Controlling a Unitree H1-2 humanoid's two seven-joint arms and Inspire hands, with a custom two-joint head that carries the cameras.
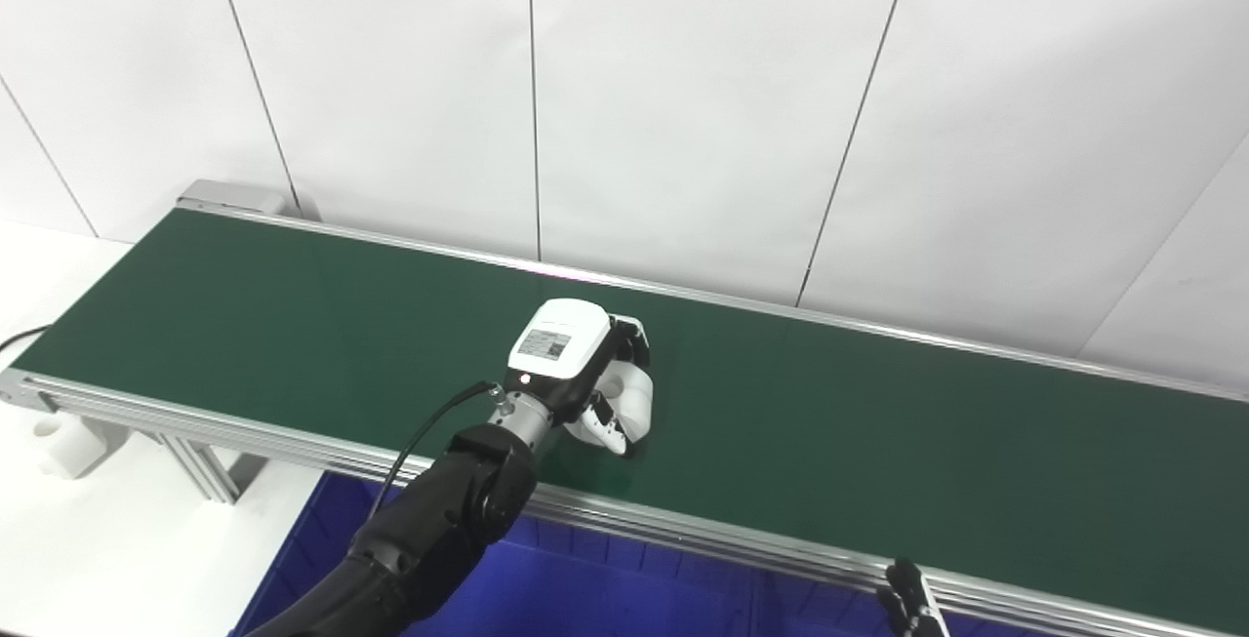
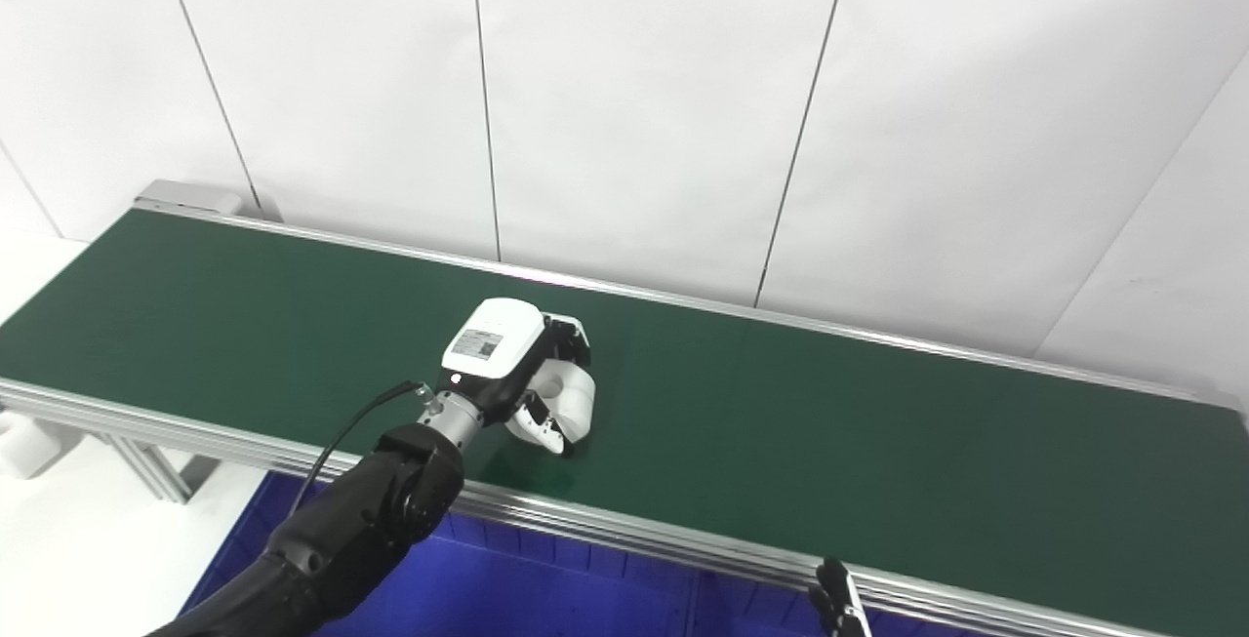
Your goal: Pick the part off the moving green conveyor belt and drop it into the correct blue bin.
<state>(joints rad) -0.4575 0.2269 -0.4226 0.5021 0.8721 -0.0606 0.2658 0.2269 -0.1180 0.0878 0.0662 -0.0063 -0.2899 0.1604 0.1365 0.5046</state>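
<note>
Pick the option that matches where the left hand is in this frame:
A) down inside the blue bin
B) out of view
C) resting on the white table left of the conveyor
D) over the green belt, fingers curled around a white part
D: the left hand is over the green conveyor belt, its fingers curled around a white part; the blue bin lies below the near rail.

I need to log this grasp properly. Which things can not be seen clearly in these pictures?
- White part: mostly hidden by the left hand; shape unclear, both views.
- Right hand: cut off by the bottom edge; only its fingers show.
- Blue bin: hidden behind the conveyor belt frame and left arm.
</note>
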